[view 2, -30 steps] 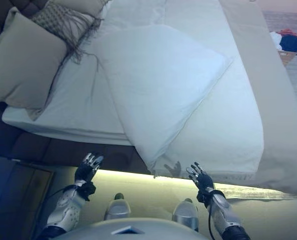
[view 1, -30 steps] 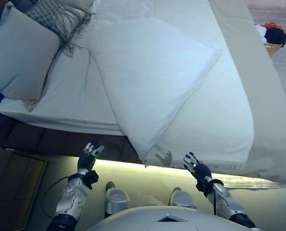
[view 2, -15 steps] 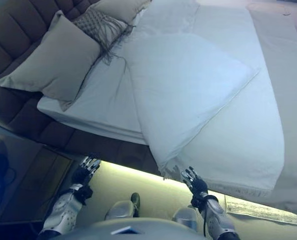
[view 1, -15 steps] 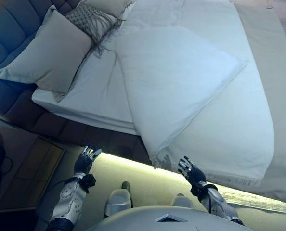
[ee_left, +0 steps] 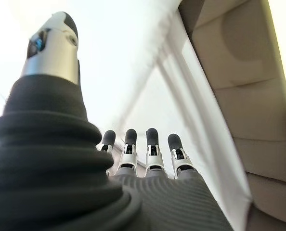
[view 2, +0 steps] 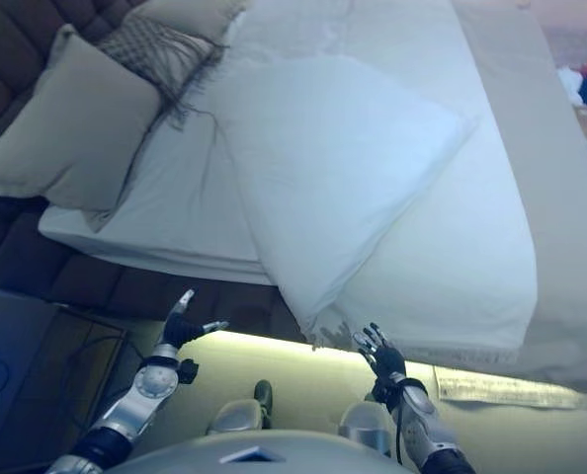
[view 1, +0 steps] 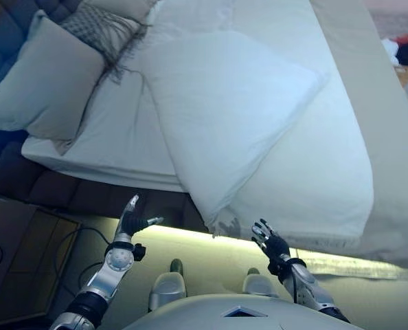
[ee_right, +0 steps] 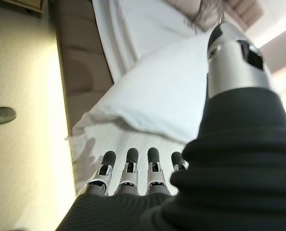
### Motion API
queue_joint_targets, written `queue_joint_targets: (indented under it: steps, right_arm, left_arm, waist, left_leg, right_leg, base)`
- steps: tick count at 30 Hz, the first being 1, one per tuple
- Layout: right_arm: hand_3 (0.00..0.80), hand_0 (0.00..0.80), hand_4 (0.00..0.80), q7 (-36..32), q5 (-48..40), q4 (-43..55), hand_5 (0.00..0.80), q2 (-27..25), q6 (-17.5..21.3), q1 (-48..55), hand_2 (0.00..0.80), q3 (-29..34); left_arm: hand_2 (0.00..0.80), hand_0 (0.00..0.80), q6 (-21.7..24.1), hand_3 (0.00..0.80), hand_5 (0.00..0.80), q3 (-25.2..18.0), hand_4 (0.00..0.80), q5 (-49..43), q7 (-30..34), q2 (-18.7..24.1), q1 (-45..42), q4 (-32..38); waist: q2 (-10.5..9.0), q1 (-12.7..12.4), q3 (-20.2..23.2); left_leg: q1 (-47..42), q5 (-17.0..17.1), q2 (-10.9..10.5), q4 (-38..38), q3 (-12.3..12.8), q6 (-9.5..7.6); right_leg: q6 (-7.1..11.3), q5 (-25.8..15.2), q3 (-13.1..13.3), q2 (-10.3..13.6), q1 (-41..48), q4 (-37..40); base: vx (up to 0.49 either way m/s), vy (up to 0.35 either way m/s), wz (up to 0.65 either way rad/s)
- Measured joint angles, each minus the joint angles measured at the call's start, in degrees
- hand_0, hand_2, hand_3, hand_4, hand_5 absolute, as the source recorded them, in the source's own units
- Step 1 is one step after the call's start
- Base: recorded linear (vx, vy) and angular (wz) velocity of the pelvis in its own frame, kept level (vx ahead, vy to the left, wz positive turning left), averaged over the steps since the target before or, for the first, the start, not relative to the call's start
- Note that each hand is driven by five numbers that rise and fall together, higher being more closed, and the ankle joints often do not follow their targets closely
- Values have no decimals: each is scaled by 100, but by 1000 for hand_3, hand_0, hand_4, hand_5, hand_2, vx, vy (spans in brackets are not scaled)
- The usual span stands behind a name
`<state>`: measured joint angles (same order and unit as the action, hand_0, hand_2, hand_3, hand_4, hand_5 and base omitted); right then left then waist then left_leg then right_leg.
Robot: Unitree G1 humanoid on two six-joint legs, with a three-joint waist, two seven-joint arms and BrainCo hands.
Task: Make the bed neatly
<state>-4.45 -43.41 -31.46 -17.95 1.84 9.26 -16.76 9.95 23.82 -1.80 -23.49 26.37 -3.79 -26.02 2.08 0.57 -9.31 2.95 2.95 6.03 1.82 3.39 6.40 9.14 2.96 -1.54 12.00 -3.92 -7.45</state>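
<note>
A bed [view 1: 307,172] with white sheets fills the view. A large white pillow [view 1: 224,110] lies askew across the middle, one corner hanging over the near edge. A grey pillow [view 1: 42,79] leans at the head end on the left, with a patterned fringed cushion [view 1: 97,31] beyond it. A beige cover [view 1: 379,117] lies along the right side. My left hand [view 1: 130,221] is open, below the bed's near edge. My right hand [view 1: 269,242] is open, just right of the white pillow's hanging corner. Neither hand holds anything.
A dark padded headboard [view 1: 5,27] stands at the far left. A dark bedside unit [view 1: 18,268] sits on the floor at the lower left. A box with clothes [view 1: 404,56] stands on the floor at the far right.
The camera has swung, shifting the whole picture. My left hand has turned, with its thumb spread. My right hand stays open near the pillow's corner.
</note>
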Motion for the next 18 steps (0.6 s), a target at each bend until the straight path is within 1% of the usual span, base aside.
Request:
queue_joint_targets:
  steps: [1, 2, 3, 4, 6, 8, 11, 12, 14, 17, 18]
  right_arm:
    - [0, 0, 0, 15, -8, -84, 0, -38, 54, -129, 0, -16]
    - [0, 0, 0, 24, -17, -167, 0, -79, 111, -320, 0, -24]
    - [0, 0, 0, 60, -61, -268, 0, -110, 183, -556, 0, -86]
    - [0, 0, 0, 126, -129, -355, 0, -116, 236, -812, 0, -154]
    - [0, 0, 0, 197, -216, -407, 0, -78, 337, -1171, 0, -252]
    - [0, 0, 0, 253, -293, -406, 0, -67, 457, -1584, 0, -346]
    - [0, 0, 0, 287, -378, -590, 0, -76, 514, -1901, 0, -334]
    - [0, 0, 0, 301, -429, -652, 0, -85, 521, -1935, 0, -318]
    - [0, 0, 0, 302, -458, -859, 0, -69, 528, -2017, 0, -322]
    - [0, 0, 0, 353, -478, -1057, 0, -63, 534, -2200, 0, -326]
    - [0, 0, 0, 377, -508, -1079, 0, -56, 535, -2276, 0, -326]
  left_arm:
    - [0, 0, 4, 0, 0, 98, 0, -114, -175, -4, 249, -18]
    - [0, 0, 17, 0, 0, 280, 0, -215, -333, 16, 636, -15]
    - [0, 0, 34, 0, 0, 423, 0, -361, -480, 7, 1026, -17]
    - [0, 0, 44, 0, 0, 566, 0, -533, -681, -20, 1425, -50]
    - [0, 0, 38, 0, 0, 838, 0, -799, -1079, -99, 2096, -217]
    - [0, 0, -96, 0, 0, 961, 0, -949, -1427, -256, 2654, -375]
    - [0, 0, -261, 0, 0, 1090, 0, -1050, -1700, -406, 3024, -445]
    - [0, 0, -311, 0, 0, 1100, 0, -1089, -1732, -467, 3092, -448]
    - [0, 0, -387, 0, 0, 1102, 0, -1099, -1812, -589, 3192, -454]
    - [0, 0, -589, 0, 0, 1111, 0, -1099, -1881, -763, 3444, -516]
    - [0, 0, -670, 0, 0, 1144, 0, -1099, -1904, -811, 3569, -532]
  waist:
    - [17, 11, -91]
    - [45, 15, -245]
    - [59, 14, -422]
    - [58, 40, -618]
    - [19, 115, -936]
    - [-43, 214, -1247]
    - [-75, 356, -1542]
    - [-85, 372, -1630]
    - [-106, 376, -1720]
    - [-115, 490, -1816]
    - [-128, 488, -1834]
  left_leg:
    - [288, 16, 21, 141, -9, 7]
    - [599, 16, 54, 283, -45, 8]
    - [878, 68, 85, 350, -56, -6]
    - [1111, 196, 114, 357, -60, 28]
    - [1378, 278, 169, 358, -64, 21]
    - [1605, 345, 190, 376, -47, 19]
    - [1776, 343, 215, 471, -12, 37]
    - [1779, 334, 229, 478, 35, 50]
    - [1810, 318, 247, 479, 122, 71]
    - [1910, 318, 253, 493, 139, 80]
    - [1948, 313, 247, 505, 138, 86]
  right_leg:
    - [24, -23, 10, -39, -277, -139]
    - [-16, -50, 27, -64, -575, -245]
    - [-50, -91, 46, -91, -854, -352]
    - [-57, -152, 47, -144, -1133, -457]
    - [-91, -189, 56, -183, -1497, -612]
    - [-128, -185, 59, -191, -1837, -784]
    - [-141, -184, 98, -208, -2083, -933]
    - [-139, -186, 145, -228, -2132, -970]
    - [-171, -208, 227, -283, -2227, -977]
    - [-188, -221, 264, -307, -2370, -1037]
    - [-189, -219, 278, -302, -2448, -1062]
  base:
    - [-406, -119, -14]
    - [-352, -96, -3]
    - [-314, -91, -4]
    - [-288, -81, -4]
    - [-204, -73, -7]
    - [-106, -68, -16]
    - [-50, -55, -14]
    - [-40, -43, -20]
    - [-33, -31, -23]
    - [-16, -24, -11]
    - [-12, -9, -11]
